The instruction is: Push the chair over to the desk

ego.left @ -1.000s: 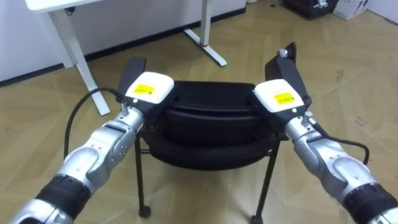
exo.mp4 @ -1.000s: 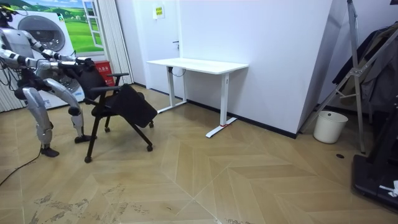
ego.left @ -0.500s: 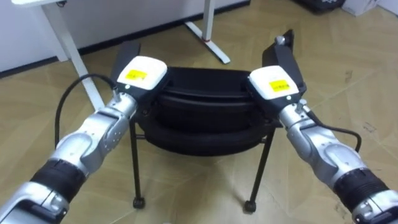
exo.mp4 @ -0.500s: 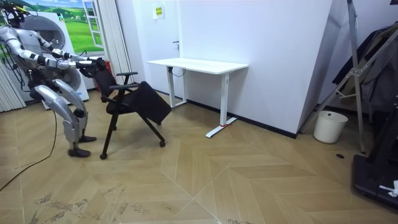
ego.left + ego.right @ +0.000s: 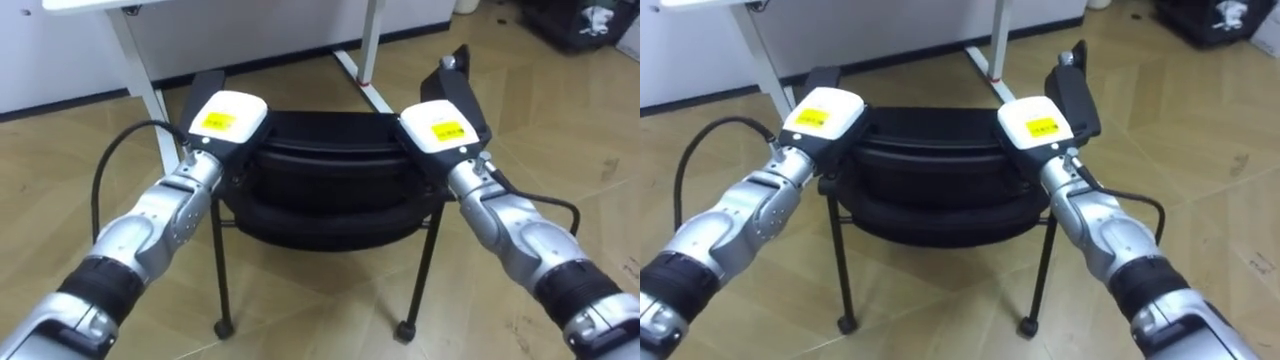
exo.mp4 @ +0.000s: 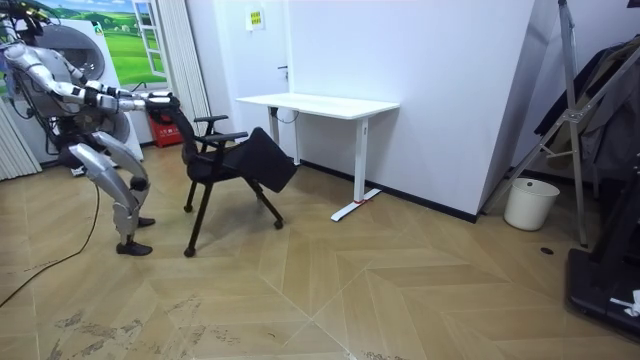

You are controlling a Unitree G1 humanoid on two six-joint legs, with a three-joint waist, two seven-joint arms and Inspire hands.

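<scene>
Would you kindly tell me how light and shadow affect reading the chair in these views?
Left eye view: the black chair reads as one dark mass, with only a faint sheen on its back's rim; the left hand and right hand stand out bright against it. Room view: even light, no hard shadows.

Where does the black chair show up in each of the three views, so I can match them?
Left eye view: the chair sits at centre, its back between the left hand and right hand.
Right eye view: centre too, slightly further left.
Room view: left of centre, in front of the robot.
Shared landmark: the white desk, beyond the chair; its legs show at the top of both eye views.
</scene>
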